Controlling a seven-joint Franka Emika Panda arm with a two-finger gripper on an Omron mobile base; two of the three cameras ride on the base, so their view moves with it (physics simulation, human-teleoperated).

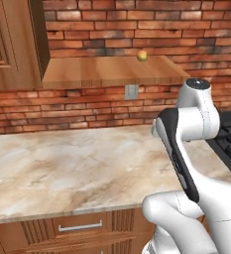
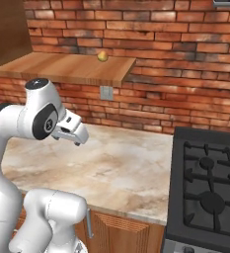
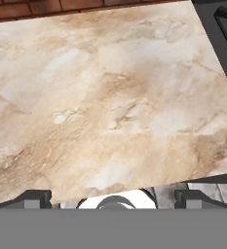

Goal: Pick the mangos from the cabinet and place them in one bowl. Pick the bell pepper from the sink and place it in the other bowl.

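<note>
I am holding my end effector (image 3: 113, 197) released and empty over the counter (image 3: 110, 97); reaching for the mango (image 1: 142, 55), upper centre, I risk nudging it off the shelf (image 1: 107, 72).

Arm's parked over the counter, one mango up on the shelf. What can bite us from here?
1. The mango sits near the back of the cabinet shelf, well above the open gripper, which faces down at the counter: a long reach up.
2. It is round on a flat board, so a nudge may roll it.
3. The shelf edge could catch the arm.
</note>
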